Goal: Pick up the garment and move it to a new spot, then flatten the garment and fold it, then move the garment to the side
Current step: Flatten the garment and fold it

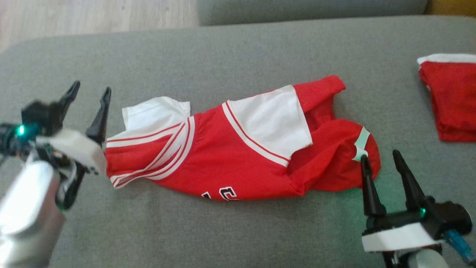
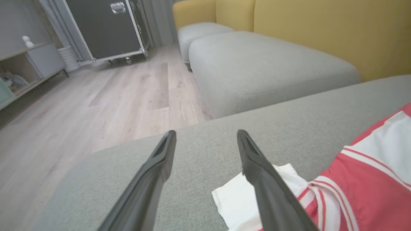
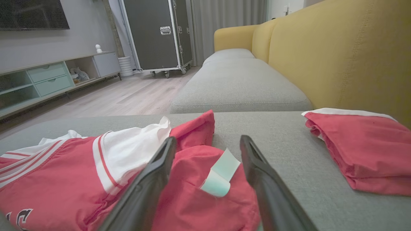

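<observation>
Seat cushion (image 1: 238, 52): grey fabric, and it carried everything; wooden floor lay beyond its far left corner.
Garment (image 1: 223, 156): red with white panels and stripes, it lay crumpled and stretched lengthwise across the middle of the cushion, nearer the front edge than the back; dark letters showed at its front hem.
Folded red cloth (image 1: 453, 100): a second red piece with a white band lay at the cushion's right edge, well apart from the garment.
Left gripper (image 1: 92, 86): fingers stood apart with nothing between them, near the cushion's left edge, just beside the garment's white sleeve end; whether a finger touched the cloth could not be told.
Right gripper (image 1: 380, 155): fingers stood apart and empty, toward the front right corner, its tips at the garment's red right end.
Tag (image 1: 361, 143): pale green, on the garment's right end, close by the right gripper's fingertips.
</observation>
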